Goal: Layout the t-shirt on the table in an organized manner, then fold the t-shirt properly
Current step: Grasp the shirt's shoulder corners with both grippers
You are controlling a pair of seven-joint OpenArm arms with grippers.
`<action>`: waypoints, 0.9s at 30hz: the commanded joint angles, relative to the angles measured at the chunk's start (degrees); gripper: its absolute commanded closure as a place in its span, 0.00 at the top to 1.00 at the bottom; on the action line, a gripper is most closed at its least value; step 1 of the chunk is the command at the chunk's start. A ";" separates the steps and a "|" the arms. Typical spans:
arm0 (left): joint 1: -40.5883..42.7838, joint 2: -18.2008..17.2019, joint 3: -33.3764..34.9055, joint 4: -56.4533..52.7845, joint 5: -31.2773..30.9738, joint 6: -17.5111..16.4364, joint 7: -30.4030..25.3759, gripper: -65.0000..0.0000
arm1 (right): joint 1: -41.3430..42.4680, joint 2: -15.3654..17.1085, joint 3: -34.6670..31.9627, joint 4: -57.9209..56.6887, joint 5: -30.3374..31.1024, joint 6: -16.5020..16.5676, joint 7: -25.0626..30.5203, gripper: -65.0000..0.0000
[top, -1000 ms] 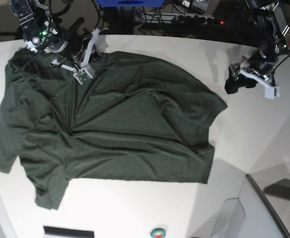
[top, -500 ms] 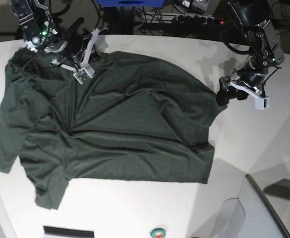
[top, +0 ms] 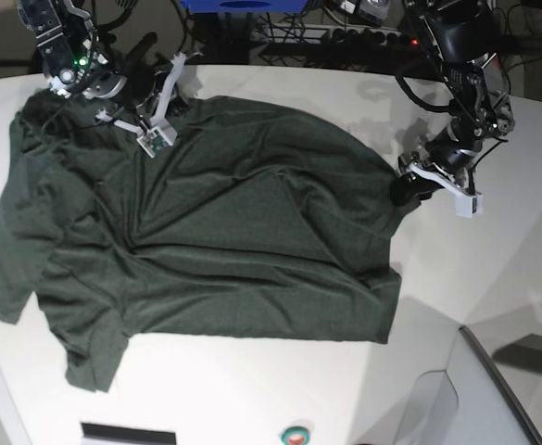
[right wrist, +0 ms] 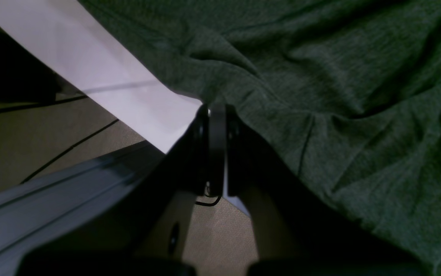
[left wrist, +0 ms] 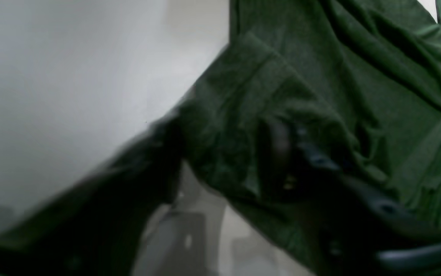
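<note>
On the smooth white table (top: 493,269), the t-shirt (top: 215,250) lies rumpled, thin-knit.

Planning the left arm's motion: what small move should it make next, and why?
Probably finish closing the left claw on the t-shirt corner it straddles. The right claw already pinches the far edge, and the cloth lies rumpled on the table, needing a pull.
</note>
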 commanded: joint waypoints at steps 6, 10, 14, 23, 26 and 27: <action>-0.25 0.33 0.07 -0.40 2.07 0.79 2.74 0.21 | 0.13 0.41 0.31 0.74 0.62 0.15 0.99 0.00; 0.45 0.33 -0.02 1.54 2.07 0.79 2.74 0.00 | -0.84 0.06 3.73 1.01 0.62 0.15 1.16 0.00; 3.71 0.50 -1.16 6.37 1.98 0.88 2.92 0.00 | -3.39 -0.82 11.56 1.62 0.89 -0.03 6.70 0.00; 13.82 2.52 -4.77 23.25 1.98 0.88 3.27 0.00 | -5.59 -6.54 32.48 1.36 0.80 -0.03 10.30 0.00; 17.16 2.79 -4.59 27.21 1.98 0.88 3.27 0.00 | -5.32 -6.80 36.70 1.27 0.80 -0.38 10.30 0.00; 17.77 3.23 -4.77 28.26 1.98 0.88 3.27 0.00 | -4.88 -7.33 38.28 1.27 0.71 -1.35 10.30 0.00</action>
